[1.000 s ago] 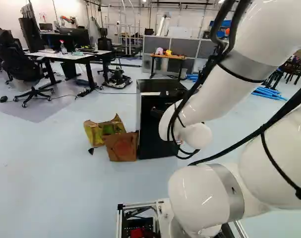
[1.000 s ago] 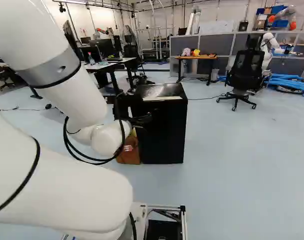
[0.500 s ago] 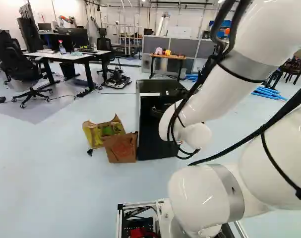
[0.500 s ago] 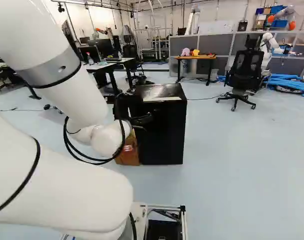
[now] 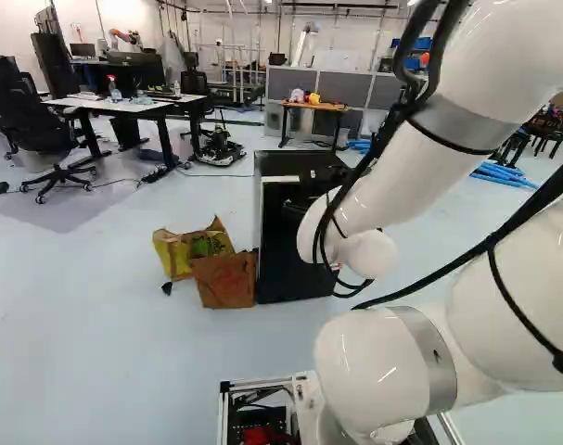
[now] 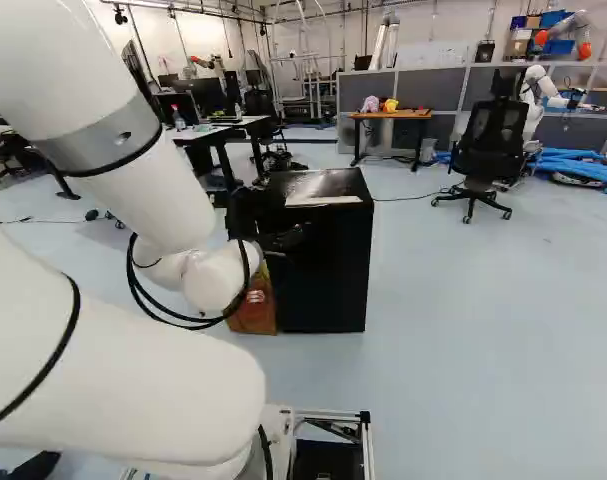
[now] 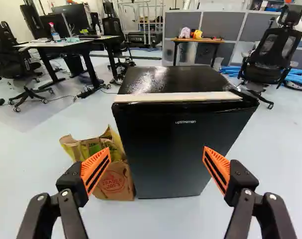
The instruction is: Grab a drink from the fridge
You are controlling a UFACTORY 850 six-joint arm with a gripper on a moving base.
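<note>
White robot arm point(image 6: 153, 190), thick and jointed, rose from the base and reached forward, black cables looped around it. At its end the black end effector point(image 6: 288, 238) was held out in front of a fridge. In the wrist view, the end effector point(image 7: 156, 149) was wide, its two orange pads point(image 7: 216, 169) well apart, with nothing gripped between them. Ahead, in line with the gap, stood the small black fridge point(image 7: 175, 144) on a pale floor point(image 6: 483, 330), its door closed, with a light strip point(image 7: 180, 96) along the front edge of its glossy top. Just beside it, on its left in the left base view, a brown paper bag point(image 5: 224, 280) stood in front of a yellow and green one point(image 5: 174, 255). Farther back, at the left of the left base view, a black office chair point(image 5: 26, 111) stood near a white table point(image 5: 114, 104) bearing a spray bottle point(image 5: 114, 89). Beyond the fridge, at the right of the right base view, were a second black office chair point(image 6: 488, 140) and blue tubing point(image 6: 573, 165). Farther still, a wooden-topped table point(image 6: 391, 115) stood before grey partitions point(image 6: 448, 90), a yellow object point(image 6: 390, 104) on top.
</note>
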